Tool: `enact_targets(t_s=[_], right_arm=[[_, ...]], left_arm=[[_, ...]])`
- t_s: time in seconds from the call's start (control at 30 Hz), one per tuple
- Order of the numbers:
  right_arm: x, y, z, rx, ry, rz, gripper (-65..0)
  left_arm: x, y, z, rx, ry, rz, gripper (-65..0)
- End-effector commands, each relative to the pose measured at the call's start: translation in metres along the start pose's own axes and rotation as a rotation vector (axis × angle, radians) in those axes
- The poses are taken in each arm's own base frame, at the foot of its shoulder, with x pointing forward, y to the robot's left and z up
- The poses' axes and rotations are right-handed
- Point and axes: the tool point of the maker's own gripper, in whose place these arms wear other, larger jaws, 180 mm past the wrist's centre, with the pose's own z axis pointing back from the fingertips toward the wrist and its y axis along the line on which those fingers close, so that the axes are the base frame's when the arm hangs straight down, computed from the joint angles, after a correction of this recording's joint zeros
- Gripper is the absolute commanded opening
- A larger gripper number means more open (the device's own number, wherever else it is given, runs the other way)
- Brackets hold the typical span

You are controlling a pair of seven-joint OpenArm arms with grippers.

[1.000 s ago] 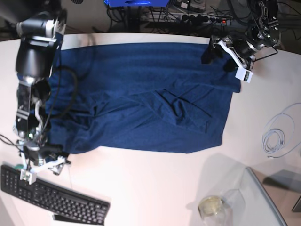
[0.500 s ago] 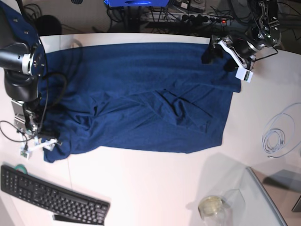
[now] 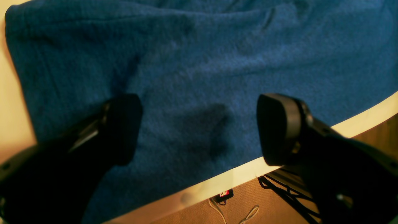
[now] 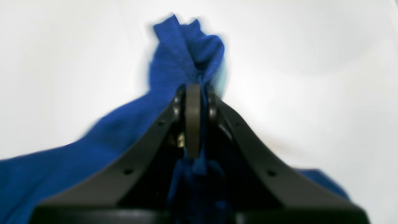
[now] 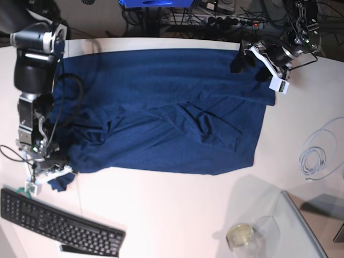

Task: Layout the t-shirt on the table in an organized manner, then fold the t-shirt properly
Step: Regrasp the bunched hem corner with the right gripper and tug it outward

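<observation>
The navy t-shirt (image 5: pixel 161 107) lies spread over the white table (image 5: pixel 177 209), rumpled through its middle and left part. In the base view my right gripper (image 5: pixel 52 174) is at the shirt's near-left corner. The right wrist view shows that gripper (image 4: pixel 194 93) shut on a bunched fold of the t-shirt (image 4: pixel 186 46), lifted off the table (image 4: pixel 311 62). My left gripper (image 5: pixel 249 67) hangs open over the shirt's far-right corner. Seen from the left wrist, its fingers (image 3: pixel 121 124) stand wide apart above the t-shirt (image 3: pixel 199 62), close to the table's edge (image 3: pixel 367 115).
A black keyboard (image 5: pixel 59 226) lies at the near left, close to my right gripper. A coiled white cable (image 5: pixel 317 156) rests at the right. A glass panel (image 5: pixel 301 231) and a small jar (image 5: pixel 240 235) sit at the near right. Cables and a power strip run behind the table.
My right gripper has moved from beside the keyboard onto the shirt's near-left corner and shut on it, drawing a bit of fabric outward. The left arm has not moved.
</observation>
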Motion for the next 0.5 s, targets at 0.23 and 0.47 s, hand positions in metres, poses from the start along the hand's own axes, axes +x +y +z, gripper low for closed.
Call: enact_targets(t_s=[0.23,0.47], right_arm=[[-0.006,0.055,0.045,0.172,-0.013,0.048,-64.7],[-0.059,0.068,0.047,0.210,0.159,0.044,-62.3]], left_arm=[[-0.008,0.005,0.003,0.020,0.046,-0.014,-9.4],[-0.008,0.005,0.003,0.020,0.046,-0.014,-9.4]])
